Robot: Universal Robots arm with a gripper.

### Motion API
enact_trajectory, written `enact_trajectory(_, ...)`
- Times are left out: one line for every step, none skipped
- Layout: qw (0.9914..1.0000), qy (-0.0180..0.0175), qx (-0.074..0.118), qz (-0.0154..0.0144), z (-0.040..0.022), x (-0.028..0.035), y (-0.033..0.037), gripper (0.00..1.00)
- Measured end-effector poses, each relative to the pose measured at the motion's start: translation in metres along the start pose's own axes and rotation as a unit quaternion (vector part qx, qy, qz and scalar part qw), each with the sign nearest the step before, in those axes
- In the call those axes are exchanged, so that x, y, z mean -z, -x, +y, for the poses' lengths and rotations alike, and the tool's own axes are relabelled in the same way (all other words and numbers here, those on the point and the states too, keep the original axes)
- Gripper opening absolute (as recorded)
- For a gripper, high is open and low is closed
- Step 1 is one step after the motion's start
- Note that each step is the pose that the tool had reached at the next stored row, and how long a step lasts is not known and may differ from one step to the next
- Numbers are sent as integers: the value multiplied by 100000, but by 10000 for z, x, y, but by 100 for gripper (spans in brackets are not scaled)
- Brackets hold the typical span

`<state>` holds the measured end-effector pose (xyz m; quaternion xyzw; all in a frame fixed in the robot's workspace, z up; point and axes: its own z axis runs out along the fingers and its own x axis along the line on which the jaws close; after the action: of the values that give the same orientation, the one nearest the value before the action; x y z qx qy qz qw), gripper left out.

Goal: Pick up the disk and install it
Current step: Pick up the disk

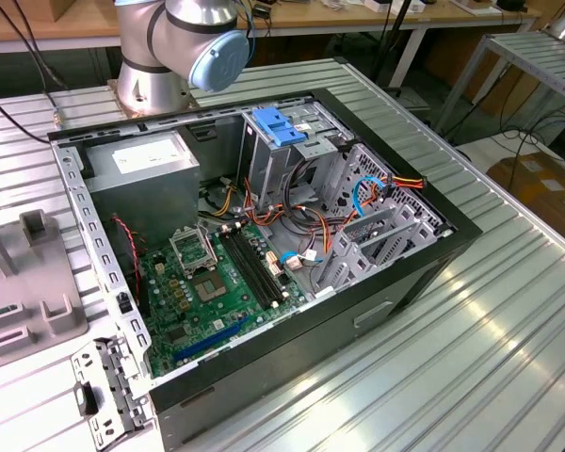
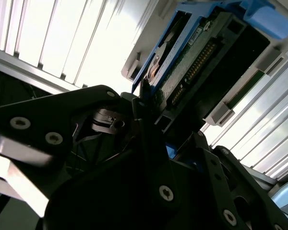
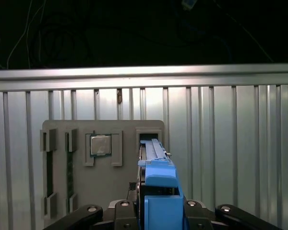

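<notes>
The disk (image 3: 156, 179) stands on edge between my gripper's (image 3: 158, 211) black fingers, its blue plastic rail facing the first wrist camera. In the second wrist view the disk (image 2: 192, 52) shows its green circuit board, its connector row and its blue rails, with one fingertip (image 2: 143, 91) pressed against a rail. The gripper (image 2: 168, 120) is shut on the disk. The disk hangs over the grey fixture plate (image 3: 77, 191), in line with that plate's dark rectangular slot (image 3: 150, 135).
An open computer case (image 1: 377, 311) lies on the ribbed metal table (image 1: 471, 358), with a blue clip (image 1: 278, 127) on its drive bay, a grey power supply box (image 1: 141, 169) and a motherboard (image 1: 207, 282). The fixture plate (image 1: 38, 311) at the exterior view's left holds a processor chip (image 3: 100, 144).
</notes>
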<state>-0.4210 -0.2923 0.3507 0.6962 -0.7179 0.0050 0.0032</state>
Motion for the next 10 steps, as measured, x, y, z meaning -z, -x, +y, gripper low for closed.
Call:
enact_trajectory(100000, 1, -2, -1, 0, 7, 0, 36)
enact_trajectory(100000, 3, -2, -1, 0, 15, 0, 36)
enact_trajectory(100000, 9, -1, 3, 0, 23, 0, 36)
enact_trajectory(100000, 0, -1, -1, 0, 32, 0, 36)
enact_trajectory(100000, -2, -2, -3, 0, 38, 0, 36)
enact_trajectory(100000, 4, -4, -1, 0, 49, 0, 36)
enact_trajectory(100000, 1, -3, -1, 0, 56, -1, 36)
enact_trajectory(100000, 2, -2, 1, 0, 68, -1, 36)
enact_trajectory(100000, 4, -3, -1, 0, 75, -1, 36)
enact_trajectory(100000, 1, -2, -1, 0, 83, -1, 36)
